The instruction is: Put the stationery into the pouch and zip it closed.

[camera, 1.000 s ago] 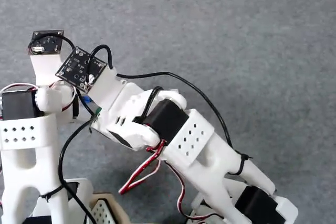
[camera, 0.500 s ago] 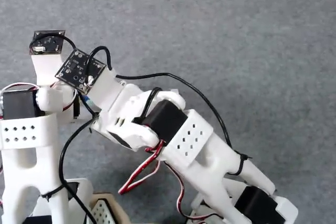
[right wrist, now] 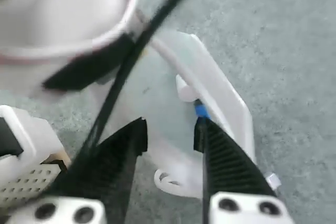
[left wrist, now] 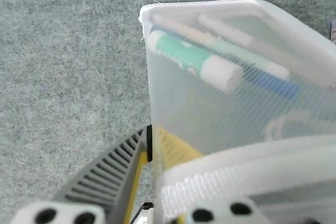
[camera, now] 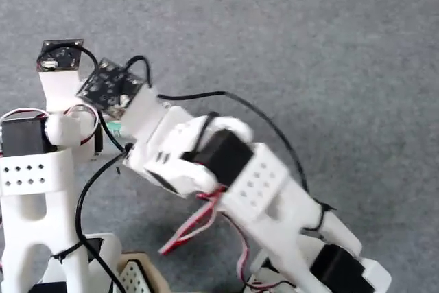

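End effector [left wrist: 152, 149] clasping pouch [left wrist: 210, 119] (pens [left wrist: 195, 60] lengthwise)

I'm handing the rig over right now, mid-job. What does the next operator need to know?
Grippers: the left gripper is shut on the pouch, at its edge. The right gripper is open, poised at the pouch beside a small blue piece, the end of a pen.
Done: stationery is inside the pouch, a green-and-white stick with pens next to it.
Left: a small white item still on the table, then the zip. How far it is closed cannot be told, so check before pulling.
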Controlling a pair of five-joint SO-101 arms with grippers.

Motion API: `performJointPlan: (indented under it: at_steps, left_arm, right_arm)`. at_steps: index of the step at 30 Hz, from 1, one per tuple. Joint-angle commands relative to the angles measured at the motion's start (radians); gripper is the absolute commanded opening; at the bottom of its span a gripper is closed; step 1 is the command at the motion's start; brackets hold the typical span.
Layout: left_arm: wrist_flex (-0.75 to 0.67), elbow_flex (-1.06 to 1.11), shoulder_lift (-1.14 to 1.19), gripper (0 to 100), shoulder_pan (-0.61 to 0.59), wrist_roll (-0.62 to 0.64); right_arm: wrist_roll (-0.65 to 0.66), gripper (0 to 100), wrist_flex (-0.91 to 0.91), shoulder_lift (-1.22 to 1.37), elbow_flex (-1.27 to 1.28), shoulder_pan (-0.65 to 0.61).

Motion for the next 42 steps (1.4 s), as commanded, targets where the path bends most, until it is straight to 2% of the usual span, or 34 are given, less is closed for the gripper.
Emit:
performJointPlan:
  at_steps: [1, 7, 14, 20, 29, 34, 38, 42]
  left_arm:
    - [0.011, -0.007, -0.003, 3, -0.016, 0.006]
    - [0.011, -0.007, -0.003, 3, -0.016, 0.006]
    - [0.011, -0.005, -0.005, 3, -0.018, 0.006]
    - [0.011, -0.005, -0.005, 3, -0.018, 0.006]
    - [0.011, -0.002, -0.006, 3, -0.018, 0.006]
    - [0.011, -0.001, -0.006, 3, -0.018, 0.006]
    - [0.011, -0.001, -0.006, 3, -0.018, 0.006]
    - [0.011, -0.001, -0.003, 3, -0.018, 0.006]
  right_arm:
    - [0.011, 16.5, 0.037, -0.091, -0.107, 0.034]
    - [0.011, 15.4, 0.081, -0.214, -0.147, 0.058]
    - [0.011, 14.9, 0.081, -0.262, -0.134, 0.292]
    - [0.009, 14.9, 0.021, -0.262, 0.097, 0.428]
    - [0.005, 14.9, -0.236, -0.257, 0.453, 0.460]
    - [-0.009, 14.9, -0.253, -0.136, 0.478, 0.512]
    - [-0.060, 14.9, -0.252, 0.008, 0.426, 0.591]
    - [-0.078, 14.9, -0.212, 0.143, 0.357, 0.608]
